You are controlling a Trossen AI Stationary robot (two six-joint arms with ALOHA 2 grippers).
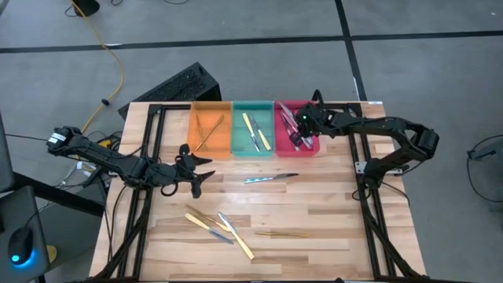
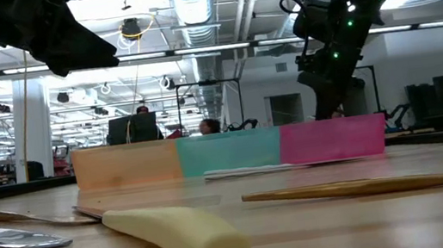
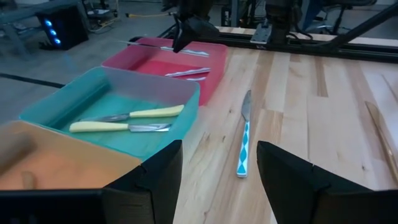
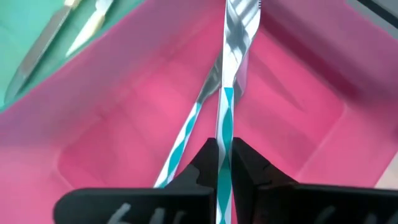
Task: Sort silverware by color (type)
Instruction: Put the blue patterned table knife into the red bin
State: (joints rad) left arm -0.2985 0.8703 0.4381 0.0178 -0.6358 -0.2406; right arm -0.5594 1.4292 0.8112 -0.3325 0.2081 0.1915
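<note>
A slender silver utensil with a blue-and-white striped handle point(image 4: 222, 124) is held clamped between the fingers of the right gripper point(image 4: 222, 163), gripped on the handle, and is hung over the red plastic tray point(image 1: 313, 147) at the far edge of the wooden table point(image 1: 330, 216), toward its right corner. At least one more striped-handled piece point(image 4: 186, 134) is seen lying in that tray already; an exact count there cannot be made.

The left gripper point(image 1: 191, 167) is hovered with fingers spread and empty above the table near its left edge, short of a striped-handled silver knife point(image 3: 244, 134) lying just in front of the trays.

Such utensils are judged light, stiff and smooth, so slipping or pivoting in the grip is likely; a hold across the narrow handle near its middle is advised, since they lie flat against the wood.

Three trays are counted in a row: orange tray point(image 1: 196, 130), green tray point(image 1: 251, 149), red. Two pale yellow-handled utensils point(image 3: 130, 121) are seen in the green tray and thin bronze-gold pieces point(image 1: 209, 130) in the orange, probably two. Near the table's front edge a loose cluster of about three mixed pieces point(image 1: 220, 228) is left, with one bronze-gold piece point(image 1: 283, 233) beside it.
</note>
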